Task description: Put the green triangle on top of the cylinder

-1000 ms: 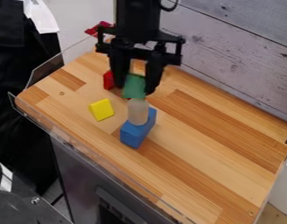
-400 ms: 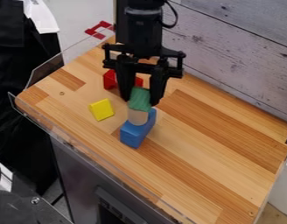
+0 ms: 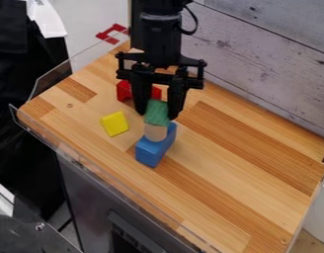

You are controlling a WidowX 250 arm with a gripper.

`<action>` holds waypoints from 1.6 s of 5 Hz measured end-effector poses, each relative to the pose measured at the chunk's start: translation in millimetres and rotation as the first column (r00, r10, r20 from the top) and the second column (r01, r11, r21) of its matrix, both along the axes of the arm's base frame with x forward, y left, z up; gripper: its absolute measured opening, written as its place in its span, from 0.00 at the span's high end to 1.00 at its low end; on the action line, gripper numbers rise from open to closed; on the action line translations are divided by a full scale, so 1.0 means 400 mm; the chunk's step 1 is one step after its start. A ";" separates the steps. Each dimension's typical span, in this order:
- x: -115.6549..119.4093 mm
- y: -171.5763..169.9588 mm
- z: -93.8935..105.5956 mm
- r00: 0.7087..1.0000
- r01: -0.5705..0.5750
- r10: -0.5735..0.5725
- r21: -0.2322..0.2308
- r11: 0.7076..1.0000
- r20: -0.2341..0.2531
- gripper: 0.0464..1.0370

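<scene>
Green triangle [image 3: 156, 109] is held over the cylinder [image 3: 155, 133], close to or on its top; whether contact is made cannot be told. From the left, the yellow block [image 3: 114, 123] is seen lying apart on the wooden table [image 3: 237, 173], then the red block [image 3: 124, 91] behind. Next, the triangle is pinched at its sides between the fingers of the black gripper [image 3: 156, 115]. It is judged light, stiff and hard to break, perhaps wood, with smooth faces that could slip if gripped near a sloping edge. It is best taken low on two opposite sides, kept level and let go gently. The cylinder, seemingly borne by the blue block [image 3: 150, 153], could easily be tipped by a sideways push.
</scene>
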State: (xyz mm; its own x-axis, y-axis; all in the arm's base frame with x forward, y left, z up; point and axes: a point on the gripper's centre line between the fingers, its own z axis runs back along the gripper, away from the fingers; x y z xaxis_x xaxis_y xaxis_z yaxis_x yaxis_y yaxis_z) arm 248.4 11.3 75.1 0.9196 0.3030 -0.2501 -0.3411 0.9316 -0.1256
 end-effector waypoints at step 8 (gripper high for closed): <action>0.010 0.004 -0.019 0.999 -0.031 0.031 -0.015 0.999 -0.018 0.04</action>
State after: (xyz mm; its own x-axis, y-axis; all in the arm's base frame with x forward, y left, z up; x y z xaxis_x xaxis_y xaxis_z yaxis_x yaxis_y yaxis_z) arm 252.3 13.0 67.7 0.9051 0.3276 -0.2709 -0.3723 0.9185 -0.1330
